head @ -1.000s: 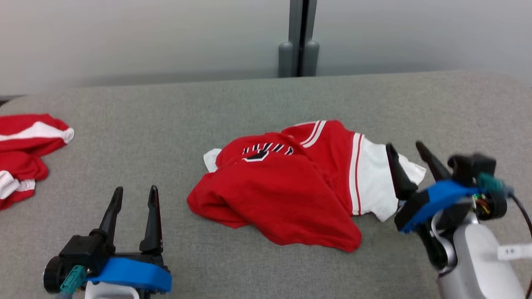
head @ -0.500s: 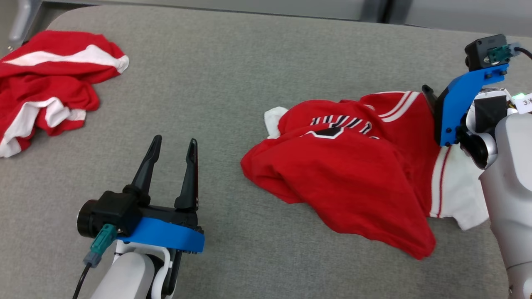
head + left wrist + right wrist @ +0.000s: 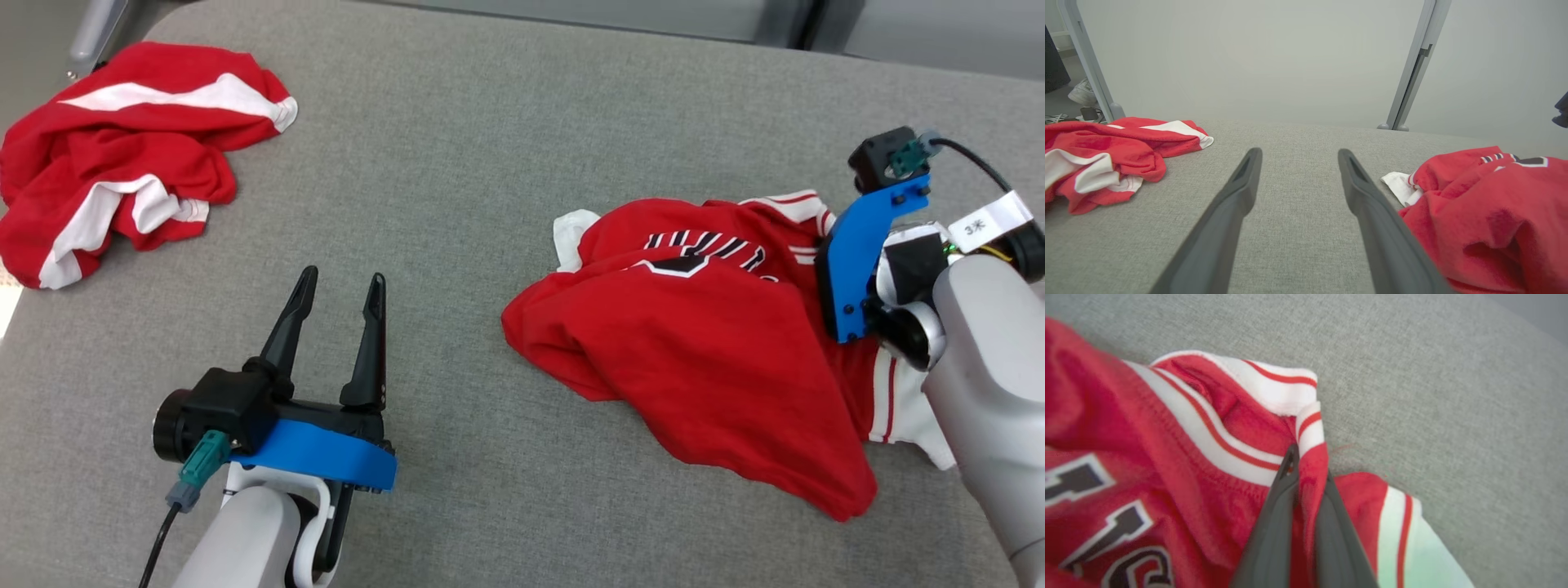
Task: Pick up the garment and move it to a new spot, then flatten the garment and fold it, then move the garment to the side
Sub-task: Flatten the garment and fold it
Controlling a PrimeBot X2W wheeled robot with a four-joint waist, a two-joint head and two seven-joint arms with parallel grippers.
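The garment (image 3: 702, 351) is a crumpled red jersey with black lettering and white striped trim, lying right of centre on the grey table (image 3: 457, 163). In the right wrist view my right gripper (image 3: 1306, 457) is shut on a raised fold of the garment (image 3: 1167, 457) beside the striped trim, with red cloth pinched between the fingers. In the head view its blue mount (image 3: 865, 261) stands over the jersey's right side and hides the fingers. My left gripper (image 3: 343, 279) is open at the lower left, apart from the garment (image 3: 1486, 212), with bare table between its fingers (image 3: 1241, 196).
A second red and white garment (image 3: 122, 180) lies bunched at the table's far left corner, also seen in the left wrist view (image 3: 1106, 155). A grey post (image 3: 1412, 73) stands behind the table's far edge. Bare grey surface spans the stretch between the two garments.
The head camera has tilted down and shifted. My right gripper moved in over the jersey's striped edge and closed on a fold of it. The left gripper stays open in place.
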